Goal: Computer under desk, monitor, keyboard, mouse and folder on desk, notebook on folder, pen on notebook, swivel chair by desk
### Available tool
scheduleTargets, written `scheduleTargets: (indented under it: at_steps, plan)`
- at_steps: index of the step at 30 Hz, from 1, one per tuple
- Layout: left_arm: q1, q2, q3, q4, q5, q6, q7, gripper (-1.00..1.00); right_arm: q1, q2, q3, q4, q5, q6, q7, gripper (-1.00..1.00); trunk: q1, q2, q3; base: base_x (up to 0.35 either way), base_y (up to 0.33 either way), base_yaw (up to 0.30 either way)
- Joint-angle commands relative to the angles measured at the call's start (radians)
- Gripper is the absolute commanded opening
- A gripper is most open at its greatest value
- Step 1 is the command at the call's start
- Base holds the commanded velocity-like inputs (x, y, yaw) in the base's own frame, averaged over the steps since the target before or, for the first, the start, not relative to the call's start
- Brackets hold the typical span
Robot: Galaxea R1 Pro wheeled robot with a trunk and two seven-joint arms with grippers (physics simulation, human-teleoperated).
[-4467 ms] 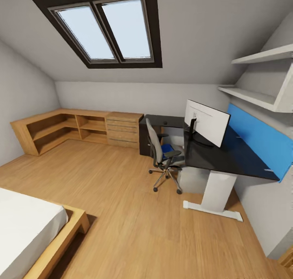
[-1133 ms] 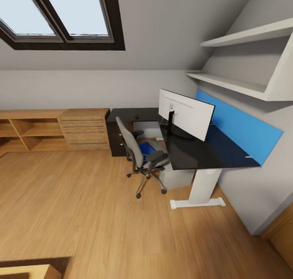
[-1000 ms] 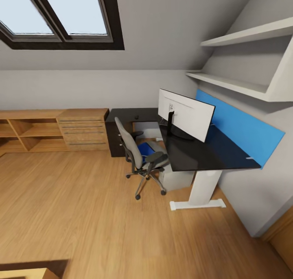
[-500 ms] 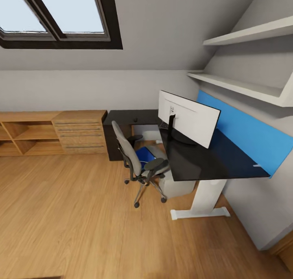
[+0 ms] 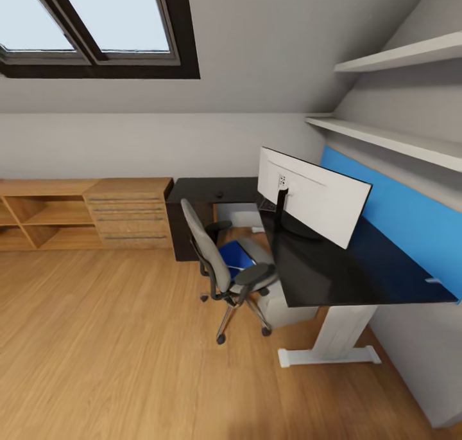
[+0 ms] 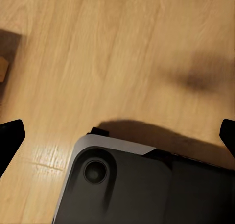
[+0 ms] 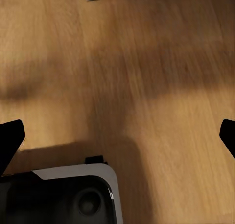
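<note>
Closer now to the table and swivel chair, both larger in frame; bed gone from lower left, skylight cropped at upper left

Blue folder lies on grey swivel chair beside black desk.

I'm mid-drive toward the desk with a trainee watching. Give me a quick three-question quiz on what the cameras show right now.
1. True or false: the monitor stands on the desk.
2. Where does the folder lie? A) on the desk B) on the swivel chair seat C) on the floor
3. Fill in: both wrist cameras look down at the wooden ____, and the jaws of the left gripper and right gripper stand wide apart.

Key: 1 true; 2 B; 3 floor.
</note>
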Motion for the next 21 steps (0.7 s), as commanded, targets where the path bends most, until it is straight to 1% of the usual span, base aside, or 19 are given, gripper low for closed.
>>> scheduleTargets:
  at_steps: [1,6,10,15,21]
  plan:
    - [0.0,0.0,0.0,-0.001,0.004,-0.001,-0.001,1.0,0.0,0.0,-0.003,0.0,0.0,-0.003,0.0,1.0,0.001,-0.001,0.0,0.245,0.034,0.119]
    - [0.0,0.0,0.001,-0.001,0.004,-0.001,-0.001,1.0,0.0,0.0,-0.003,0.0,0.0,-0.003,0.0,1.0,0.001,-0.001,0.006,0.21,0.018,0.127]
    - [0.0,0.0,0.001,-0.001,0.004,-0.001,-0.001,1.0,0.0,0.0,-0.003,0.0,0.0,-0.002,-0.001,1.0,0.001,-0.001,0.012,0.126,0.005,0.133]
    - [0.0,0.0,0.002,-0.001,0.004,-0.001,-0.001,1.0,-0.001,0.0,-0.003,-0.001,0.0,-0.002,0.0,1.0,0.001,-0.001,0.017,0.043,0.002,0.086]
    - [0.0,0.0,0.002,-0.001,0.004,-0.001,-0.001,1.0,0.0,0.0,-0.004,-0.001,0.0,-0.003,0.0,1.0,0.001,-0.001,0.019,0.009,0.0,0.02]
